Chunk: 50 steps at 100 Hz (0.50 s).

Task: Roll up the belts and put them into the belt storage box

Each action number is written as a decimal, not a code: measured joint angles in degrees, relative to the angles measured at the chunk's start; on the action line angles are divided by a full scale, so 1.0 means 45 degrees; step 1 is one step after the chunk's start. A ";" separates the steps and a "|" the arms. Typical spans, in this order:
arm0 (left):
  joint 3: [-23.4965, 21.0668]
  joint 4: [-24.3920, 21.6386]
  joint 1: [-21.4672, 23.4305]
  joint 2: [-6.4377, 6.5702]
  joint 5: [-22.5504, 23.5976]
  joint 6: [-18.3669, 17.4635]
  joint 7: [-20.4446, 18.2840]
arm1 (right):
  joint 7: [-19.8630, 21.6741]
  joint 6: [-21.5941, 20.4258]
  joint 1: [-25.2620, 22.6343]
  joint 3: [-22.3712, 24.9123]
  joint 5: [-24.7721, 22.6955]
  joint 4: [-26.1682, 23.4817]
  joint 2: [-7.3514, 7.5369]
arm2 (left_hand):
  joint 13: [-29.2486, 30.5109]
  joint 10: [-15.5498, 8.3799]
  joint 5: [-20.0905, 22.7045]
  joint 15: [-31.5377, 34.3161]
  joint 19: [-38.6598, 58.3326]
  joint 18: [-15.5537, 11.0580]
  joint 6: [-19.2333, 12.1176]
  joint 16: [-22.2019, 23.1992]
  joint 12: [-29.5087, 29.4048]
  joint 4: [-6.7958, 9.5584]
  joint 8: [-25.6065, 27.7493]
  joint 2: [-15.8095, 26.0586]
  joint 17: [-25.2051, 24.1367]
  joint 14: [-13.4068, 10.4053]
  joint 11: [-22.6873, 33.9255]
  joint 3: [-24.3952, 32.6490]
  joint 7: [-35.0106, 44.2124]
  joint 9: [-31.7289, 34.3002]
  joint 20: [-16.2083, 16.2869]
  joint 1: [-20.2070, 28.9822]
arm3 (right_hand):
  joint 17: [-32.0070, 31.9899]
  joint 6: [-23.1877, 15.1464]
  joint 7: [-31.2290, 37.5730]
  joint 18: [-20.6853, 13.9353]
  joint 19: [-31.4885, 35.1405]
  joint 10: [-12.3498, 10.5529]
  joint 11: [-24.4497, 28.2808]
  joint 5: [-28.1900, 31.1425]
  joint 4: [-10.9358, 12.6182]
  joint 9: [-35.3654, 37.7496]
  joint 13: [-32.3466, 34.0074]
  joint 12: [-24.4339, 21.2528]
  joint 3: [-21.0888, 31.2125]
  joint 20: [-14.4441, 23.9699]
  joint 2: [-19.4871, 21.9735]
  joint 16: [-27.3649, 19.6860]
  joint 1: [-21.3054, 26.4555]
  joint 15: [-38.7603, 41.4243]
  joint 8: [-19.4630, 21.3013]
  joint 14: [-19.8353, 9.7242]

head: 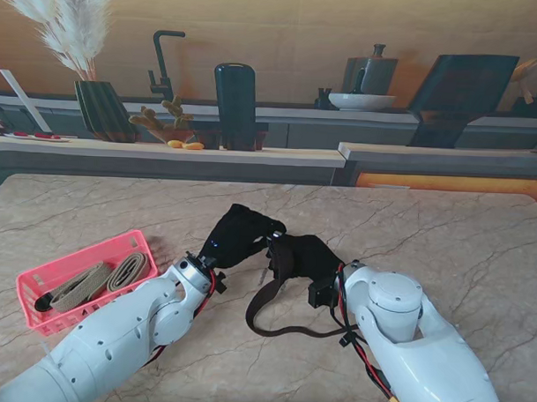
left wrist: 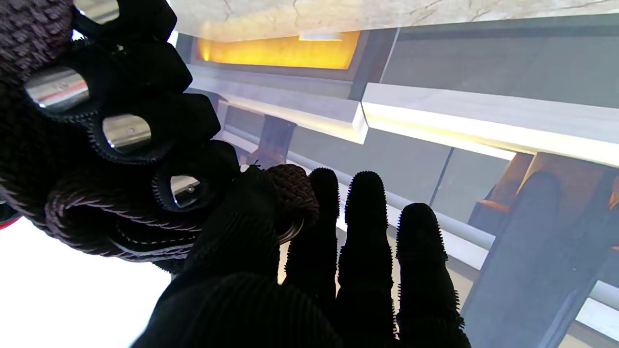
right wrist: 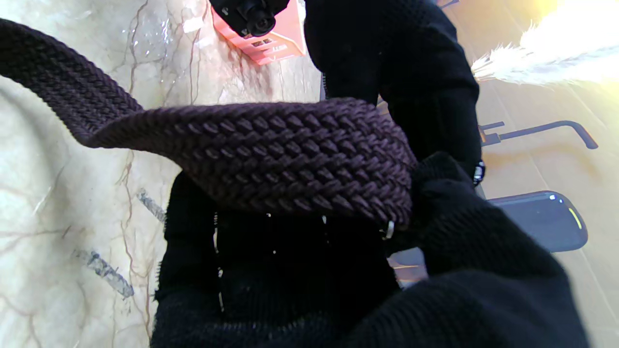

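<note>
Both gloved hands meet over the middle of the marble table [head: 443,251], working one dark braided belt [head: 278,294]. The right hand [head: 315,256] is clenched around the belt's partly rolled end, its fingers [right wrist: 271,270] curled under the weave. The left hand [head: 241,234] touches that same end with its thumb, while its other fingers [left wrist: 365,227] stay straight and apart. The belt's loose tail loops on the table just nearer to me than the hands. Left of the hands sits the pink storage box [head: 36,285], already holding tan belts [head: 98,279].
</note>
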 measured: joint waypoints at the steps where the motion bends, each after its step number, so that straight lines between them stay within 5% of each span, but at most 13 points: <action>1: -0.0014 0.0000 0.0012 -0.0007 0.0000 0.0002 -0.0001 | 0.0013 -0.0019 -0.0007 0.0002 -0.0051 -0.0008 0.0004 | 0.0020 0.0000 0.0001 0.0012 0.0019 0.0000 0.0000 0.0000 0.0000 0.0000 0.0000 0.0000 0.0000 0.0001 0.0000 -0.0009 0.0000 0.0025 0.0002 -0.0001 | -0.0004 0.0000 -0.0005 0.0000 0.0000 0.0001 -0.0036 -0.0015 0.0001 -0.0041 -0.0007 -0.0011 -0.0002 -0.0021 0.0002 -0.0032 0.0000 -0.0087 -0.0001 -0.0005; 16: -0.0246 -0.0005 0.0186 -0.0118 -0.0292 0.0078 -0.0054 | 0.0581 -0.0219 -0.0094 0.0093 -0.0214 -0.0042 0.0136 | 0.0186 -0.0049 0.0156 0.0066 0.0086 0.0049 0.0000 -0.0009 0.0000 -0.0333 -0.0001 0.0000 0.0114 0.0004 0.0010 -0.0279 0.0103 0.0315 0.0110 -0.0044 | -0.0152 -0.0076 -0.1004 0.0000 -0.0148 0.0016 -0.0389 -0.0646 0.0014 -0.0702 -0.0294 -0.0140 -0.0012 -0.0065 0.0123 -0.0371 -0.0177 -0.0748 -0.0056 -0.0088; 26: -0.0515 -0.0015 0.0417 -0.0328 -0.1630 0.0082 -0.0319 | 0.0975 -0.0394 -0.0106 0.0109 -0.0432 -0.0050 0.0265 | 0.0254 -0.0035 0.0264 0.0069 0.0087 0.0220 0.0000 -0.0132 0.0000 -0.0433 -0.0001 0.0000 0.0144 0.0006 0.0012 -0.0388 0.0258 0.0315 0.0115 -0.0044 | -0.0275 -0.0522 -0.2498 0.0003 -0.0344 0.0066 -0.0681 -0.0600 0.0734 -0.1072 -0.0593 -0.0143 0.0255 -0.0067 0.0100 -0.0451 -0.1227 -0.1081 0.1150 -0.0213; 50: -0.0870 -0.0173 0.0851 -0.0584 -0.2314 0.0200 -0.0828 | 0.1285 -0.1215 -0.0219 0.0083 -0.2109 -0.0208 0.0561 | 0.0646 -0.0020 0.0527 0.0138 0.0094 0.0258 0.0071 -0.0146 0.0000 -0.0445 -0.0001 0.0000 0.0494 0.0069 0.0013 -0.0818 0.0348 0.0830 0.0119 -0.0045 | -0.0472 -0.0506 -0.3917 0.0177 -0.0690 0.0410 -0.1198 -0.0773 0.0781 -0.1591 -0.0906 -0.0288 -0.0783 -0.0067 0.0097 -0.0584 -0.3115 -0.1691 0.1643 -0.0074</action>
